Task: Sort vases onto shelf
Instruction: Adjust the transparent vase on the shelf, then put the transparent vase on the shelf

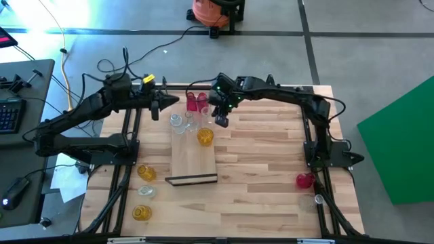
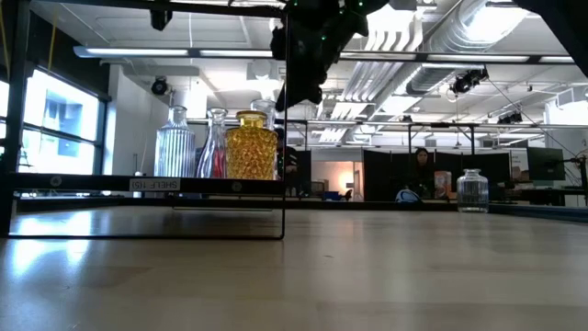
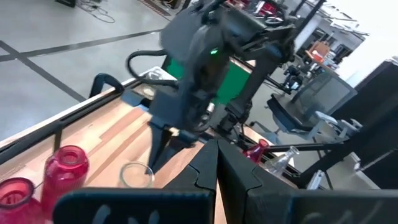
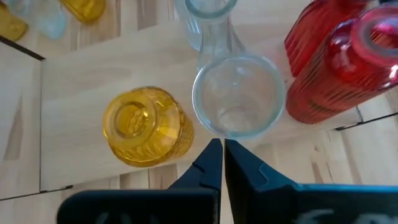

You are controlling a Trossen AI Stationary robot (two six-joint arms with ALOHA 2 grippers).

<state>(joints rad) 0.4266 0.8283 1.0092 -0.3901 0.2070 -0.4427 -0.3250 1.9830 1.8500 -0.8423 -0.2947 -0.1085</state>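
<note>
The light-wood shelf [image 1: 193, 159] lies flat mid-table, its dark strip [image 1: 192, 179] toward the near edge. On its far end stand two red vases [image 1: 196, 102], three clear vases [image 1: 183, 122] and an amber vase [image 1: 205, 136]. My right gripper [image 1: 221, 122] hangs shut just right of them, above the amber vase [image 4: 146, 127] and a clear vase [image 4: 239, 93], touching nothing; its fingertips [image 4: 217, 155] are closed together. My left gripper [image 1: 156, 112] hovers shut left of the group [image 3: 214, 168]. Other vases stand on the tabletop.
Left of the shelf stand an amber vase [image 1: 146, 172], a clear vase [image 1: 145, 192] and another amber vase [image 1: 140, 213]. Near the right arm's base are a red vase [image 1: 304, 180] and a clear vase [image 1: 318, 199]. The shelf's near half is bare wood.
</note>
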